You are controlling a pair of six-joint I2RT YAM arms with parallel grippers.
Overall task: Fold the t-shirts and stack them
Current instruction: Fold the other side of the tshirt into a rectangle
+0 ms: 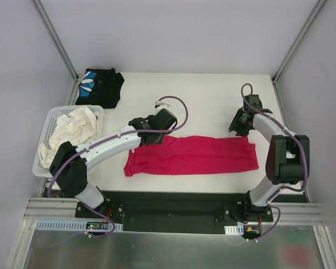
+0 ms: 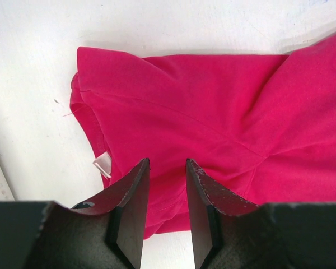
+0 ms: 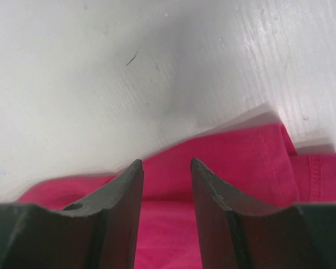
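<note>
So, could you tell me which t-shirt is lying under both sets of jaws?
The magenta-red t-shirt, stretched out in a long strip in the middle; the black t-shirt sits at the far left corner, under neither.

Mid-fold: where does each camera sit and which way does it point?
Top: above and behind the robot, looking down on the table, left arm, right arm, red shirt, black shirt and basket.
Left wrist: on the left arm, looking past the left hand at the red shirt's tagged end.
Right wrist: past the right hand at the shirt's other end.
Shared: red shirt.
</note>
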